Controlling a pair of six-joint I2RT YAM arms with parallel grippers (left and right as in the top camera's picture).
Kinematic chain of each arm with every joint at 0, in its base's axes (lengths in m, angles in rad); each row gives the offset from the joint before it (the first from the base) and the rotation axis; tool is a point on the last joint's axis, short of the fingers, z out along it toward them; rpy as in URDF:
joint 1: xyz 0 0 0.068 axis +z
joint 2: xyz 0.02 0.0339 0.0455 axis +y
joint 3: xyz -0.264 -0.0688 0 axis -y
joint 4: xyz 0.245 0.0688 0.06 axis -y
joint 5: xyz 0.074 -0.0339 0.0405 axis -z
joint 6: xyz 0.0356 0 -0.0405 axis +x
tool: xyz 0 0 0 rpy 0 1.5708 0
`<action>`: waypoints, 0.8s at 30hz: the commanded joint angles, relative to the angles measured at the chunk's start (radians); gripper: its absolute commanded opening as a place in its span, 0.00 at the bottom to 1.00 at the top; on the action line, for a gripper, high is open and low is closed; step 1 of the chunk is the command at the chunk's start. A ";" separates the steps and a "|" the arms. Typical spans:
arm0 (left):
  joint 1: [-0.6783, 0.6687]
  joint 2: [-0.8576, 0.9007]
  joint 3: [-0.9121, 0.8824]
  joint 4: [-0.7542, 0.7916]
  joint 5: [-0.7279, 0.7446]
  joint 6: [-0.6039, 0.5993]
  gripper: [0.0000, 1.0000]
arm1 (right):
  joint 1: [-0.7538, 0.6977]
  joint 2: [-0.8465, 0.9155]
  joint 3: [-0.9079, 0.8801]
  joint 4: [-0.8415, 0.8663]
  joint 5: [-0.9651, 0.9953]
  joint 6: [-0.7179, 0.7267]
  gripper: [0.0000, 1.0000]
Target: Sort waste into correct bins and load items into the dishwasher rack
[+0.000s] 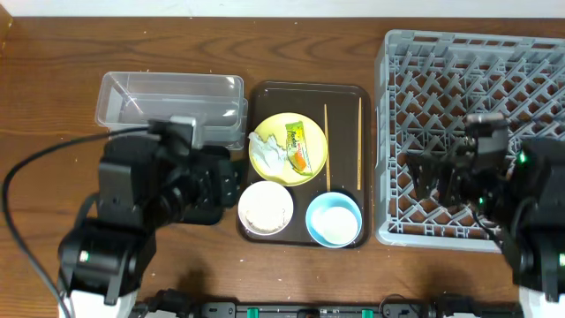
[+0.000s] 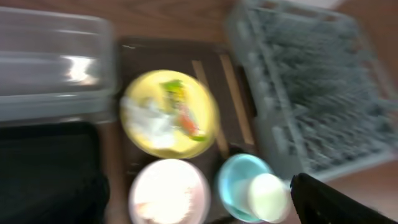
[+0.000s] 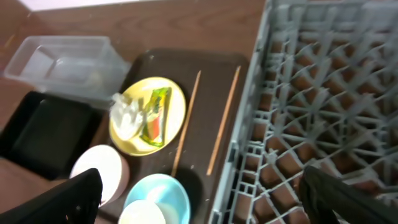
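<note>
Though blur softens the left wrist view, we make out one dark finger (image 2: 336,199) at the lower right and a dim shape at the lower left edge, so the left gripper (image 1: 231,181) looks spread, with nothing in it. Our right fingers (image 3: 351,199) sit at the two lower corners of their view, wide apart and empty, and the right gripper (image 1: 437,172) hangs over the rack (image 1: 530,62), which fills the right of the overhead frame. Between the grippers we see the brown tray (image 1: 344,93) at centre. On it the plate (image 1: 275,124) lies at upper left, carrying the tissue (image 1: 267,152) and the wrapper (image 1: 299,146) side by side. Below it the white bowl (image 1: 242,208) holds rice (image 1: 265,210), and the blue bowl (image 1: 334,221) sits just right of that. Two chopsticks (image 1: 326,146) lie apart, running up the frame, right of the plate. The tub (image 1: 168,97) stands at upper left, and the black tray (image 3: 46,134) lies below it, largely under the left arm in the overhead frame.
</note>
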 commanded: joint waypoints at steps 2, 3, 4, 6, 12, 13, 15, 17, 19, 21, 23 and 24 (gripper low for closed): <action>-0.053 0.077 0.019 -0.033 0.182 -0.028 0.92 | -0.005 0.029 0.031 -0.011 -0.078 0.002 0.99; -0.097 0.105 0.013 -0.045 0.181 -0.027 0.87 | -0.005 0.031 0.031 -0.011 -0.078 0.002 0.99; -0.135 0.126 0.005 -0.046 0.177 -0.027 0.83 | -0.005 0.031 0.031 -0.010 -0.078 0.003 0.99; -0.229 0.172 -0.015 -0.045 0.112 -0.029 0.79 | -0.005 0.031 0.031 -0.009 -0.078 0.010 0.99; -0.530 0.377 -0.043 0.013 -0.188 -0.106 0.70 | -0.005 0.031 0.031 -0.018 -0.078 0.029 0.99; -0.572 0.420 -0.043 0.032 -0.223 -0.107 0.69 | -0.005 0.031 0.031 -0.021 -0.078 0.029 0.99; -0.628 0.497 -0.043 0.065 -0.275 -0.131 0.64 | -0.005 0.031 0.031 -0.026 -0.078 0.029 0.99; -0.661 0.575 -0.043 0.100 -0.283 -0.155 0.59 | -0.005 0.031 0.031 -0.038 -0.078 0.029 0.99; -0.679 0.639 -0.043 0.126 -0.283 -0.171 0.57 | -0.005 0.031 0.030 -0.049 -0.078 0.029 0.99; -0.685 0.692 -0.043 0.145 -0.283 -0.181 0.54 | -0.005 0.031 0.031 -0.056 -0.078 0.029 0.99; -0.685 0.736 -0.043 0.154 -0.283 -0.203 0.42 | -0.005 0.031 0.030 -0.060 -0.078 0.029 0.99; -0.685 0.746 -0.043 0.154 -0.282 -0.209 0.36 | -0.005 0.031 0.030 -0.060 -0.078 0.029 0.99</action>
